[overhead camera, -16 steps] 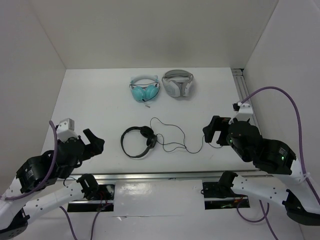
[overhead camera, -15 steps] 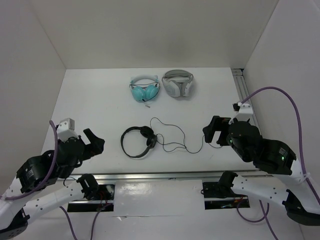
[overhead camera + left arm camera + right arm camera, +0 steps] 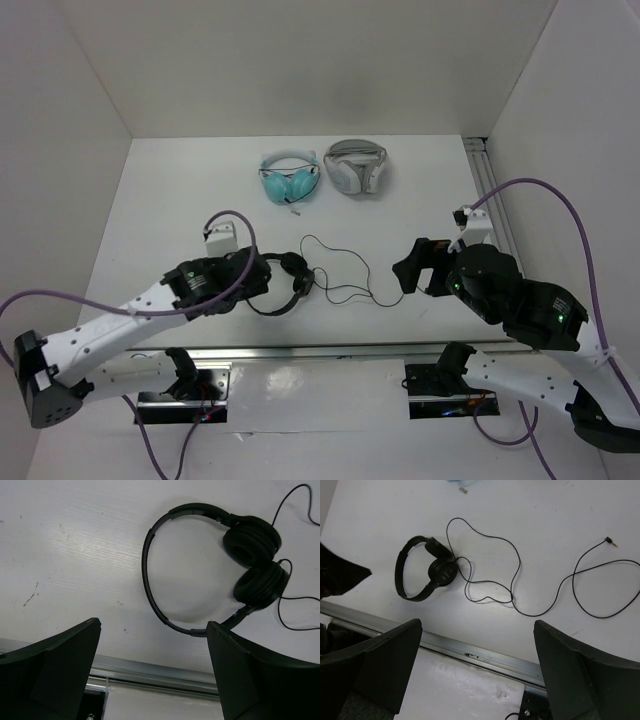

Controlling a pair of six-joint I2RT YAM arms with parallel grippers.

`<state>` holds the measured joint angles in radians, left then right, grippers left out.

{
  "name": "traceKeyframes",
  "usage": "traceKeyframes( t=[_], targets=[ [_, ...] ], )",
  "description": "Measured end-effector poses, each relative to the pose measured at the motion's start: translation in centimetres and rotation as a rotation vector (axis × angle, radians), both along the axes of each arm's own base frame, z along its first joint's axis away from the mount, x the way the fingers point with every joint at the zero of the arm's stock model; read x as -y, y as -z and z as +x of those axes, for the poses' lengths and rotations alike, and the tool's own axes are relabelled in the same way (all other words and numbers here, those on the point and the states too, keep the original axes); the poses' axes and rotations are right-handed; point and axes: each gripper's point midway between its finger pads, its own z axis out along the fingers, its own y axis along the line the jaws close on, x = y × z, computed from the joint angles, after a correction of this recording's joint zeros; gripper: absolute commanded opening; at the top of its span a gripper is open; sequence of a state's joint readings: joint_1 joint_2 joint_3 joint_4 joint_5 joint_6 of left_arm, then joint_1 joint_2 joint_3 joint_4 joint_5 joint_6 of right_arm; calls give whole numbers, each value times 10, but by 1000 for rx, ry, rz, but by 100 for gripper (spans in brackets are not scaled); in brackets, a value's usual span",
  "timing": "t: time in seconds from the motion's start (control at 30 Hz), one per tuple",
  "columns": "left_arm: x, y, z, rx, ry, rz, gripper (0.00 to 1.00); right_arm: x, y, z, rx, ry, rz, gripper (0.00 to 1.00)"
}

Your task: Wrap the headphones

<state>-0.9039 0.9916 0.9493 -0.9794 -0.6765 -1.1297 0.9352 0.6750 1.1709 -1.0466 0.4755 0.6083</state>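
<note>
Fingers (image 3: pixel 60 660) of the left claw (image 3: pixel 154 625) are standing spread wide over the near-left part of the headphones (image 3: pixel 252 545), gripping nothing. The headphones are lying flat on the white surface (image 3: pixel 180 190), both earpads together at their right end. Right of the headphones, the right claw (image 3: pixel 477 625) is hanging spread and empty over their loose cable (image 3: pixel 512 587). Beyond the headphones, teal headphones (image 3: pixel 288 180) and white-grey headphones (image 3: pixel 355 165) are sitting side by side.

Loose cable (image 3: pixel 372 283) between headphones (image 3: pixel 297 275) and right end effector (image 3: pixel 408 270)
</note>
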Motion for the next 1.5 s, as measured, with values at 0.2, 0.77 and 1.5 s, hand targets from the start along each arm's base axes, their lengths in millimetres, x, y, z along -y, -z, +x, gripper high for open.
traceKeyframes(
  t=[0.2,0.77,1.5],
  targets=[
    [8,48,18,-79,-86,35,97,-9,-1,-4,-11,-49,27,100],
    [-10,140,37,-245,-114,-122,86,-22,17,-7,-20,-110,42,100],
    [-3,152,48,-239,-122,-148,9,-24,14,-6,-7,-117,46,100]
  ],
)
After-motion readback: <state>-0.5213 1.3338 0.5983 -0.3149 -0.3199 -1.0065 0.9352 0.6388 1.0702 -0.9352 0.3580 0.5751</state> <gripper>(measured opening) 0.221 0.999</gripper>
